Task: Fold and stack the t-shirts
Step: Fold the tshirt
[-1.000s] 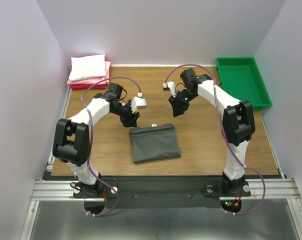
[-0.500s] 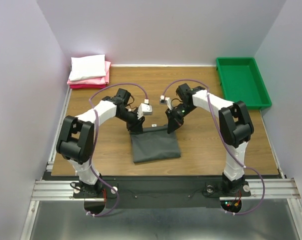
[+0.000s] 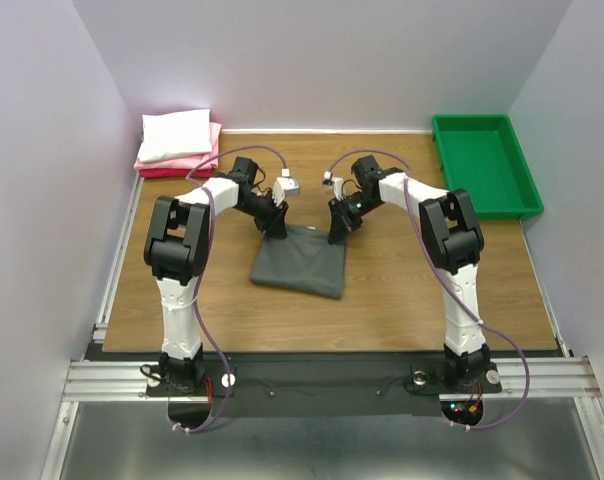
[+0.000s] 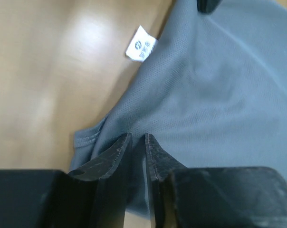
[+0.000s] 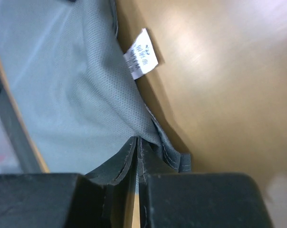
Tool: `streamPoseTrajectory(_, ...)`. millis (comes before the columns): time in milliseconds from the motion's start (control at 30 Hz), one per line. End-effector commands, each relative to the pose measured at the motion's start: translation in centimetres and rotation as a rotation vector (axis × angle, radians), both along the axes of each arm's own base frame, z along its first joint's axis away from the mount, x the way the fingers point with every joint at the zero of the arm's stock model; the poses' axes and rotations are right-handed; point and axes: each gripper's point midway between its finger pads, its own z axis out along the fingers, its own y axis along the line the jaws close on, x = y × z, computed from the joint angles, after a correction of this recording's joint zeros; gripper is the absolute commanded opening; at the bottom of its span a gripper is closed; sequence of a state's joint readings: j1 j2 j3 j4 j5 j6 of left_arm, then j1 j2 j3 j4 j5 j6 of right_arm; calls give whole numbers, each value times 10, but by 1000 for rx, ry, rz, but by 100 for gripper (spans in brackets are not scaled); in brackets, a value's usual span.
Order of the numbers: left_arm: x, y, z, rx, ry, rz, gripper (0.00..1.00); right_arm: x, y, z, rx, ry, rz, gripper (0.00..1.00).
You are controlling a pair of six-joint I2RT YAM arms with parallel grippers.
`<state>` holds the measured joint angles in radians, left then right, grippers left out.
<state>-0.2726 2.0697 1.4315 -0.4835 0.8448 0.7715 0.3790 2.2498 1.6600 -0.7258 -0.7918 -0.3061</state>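
Charcoal t-shirt (image 3: pixel 300 262), folded to a rectangle, lies at the centre of the table (image 3: pixel 422 290) with both far corners pinched, left gripper (image 3: pixel 275 226) and right gripper (image 3: pixel 337 228) each clamped narrow on cloth, presumably to carry the fold flat toward the folded stack (image 3: pixel 177 143) at 10 o'clock.

Charcoal grey shirt (image 3: pixel 300 258), fine mesh weave, white tag (image 4: pixel 141 43); white shirt (image 3: pixel 175 135) over pink ones (image 3: pixel 210 150); green tray (image 3: pixel 480 160); brown wood-grain bench (image 3: pixel 402 290); my fingers (image 4: pixel 110 160) black.

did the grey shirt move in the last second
Yes. The grey t-shirt has slid away from the robot and slightly left, so its far edge is now closer to level with the green tray.
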Motion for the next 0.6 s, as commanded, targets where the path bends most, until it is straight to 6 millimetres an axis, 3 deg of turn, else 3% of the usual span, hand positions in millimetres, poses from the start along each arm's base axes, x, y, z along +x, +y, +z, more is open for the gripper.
streamPoseTrajectory(0,41,5,-1,30,-49,80,33,84,-7,-12,-108,-225,-137,10)
streamPoseTrajectory(67,62,6,10,12,-72,132,35,107,-16,-8,-124,-263,-189,10)
streamPoseTrajectory(133,80,14,23,-9,-97,177,37,133,-21,15,-113,-336,-225,11)
streamPoseTrajectory(233,107,18,64,-72,-172,246,39,147,-22,56,-91,-420,-253,14)
streamPoseTrajectory(267,115,25,93,-109,-218,278,39,146,-20,69,-75,-431,-259,19)
streamPoseTrajectory(300,113,22,110,-167,-197,294,39,144,-18,95,-44,-449,-278,21)
streamPoseTrajectory(333,116,22,141,-210,-259,301,39,141,-16,108,-22,-447,-292,25)
streamPoseTrajectory(400,107,20,158,-257,-256,319,40,129,-8,135,57,-423,-294,30)
streamPoseTrajectory(433,98,12,184,-335,-262,308,41,117,-1,154,127,-388,-303,37)
streamPoseTrajectory(467,83,7,174,-359,-201,306,41,110,3,159,161,-360,-303,37)
streamPoseTrajectory(567,50,-13,181,-463,-82,268,40,80,18,166,279,-203,-273,36)
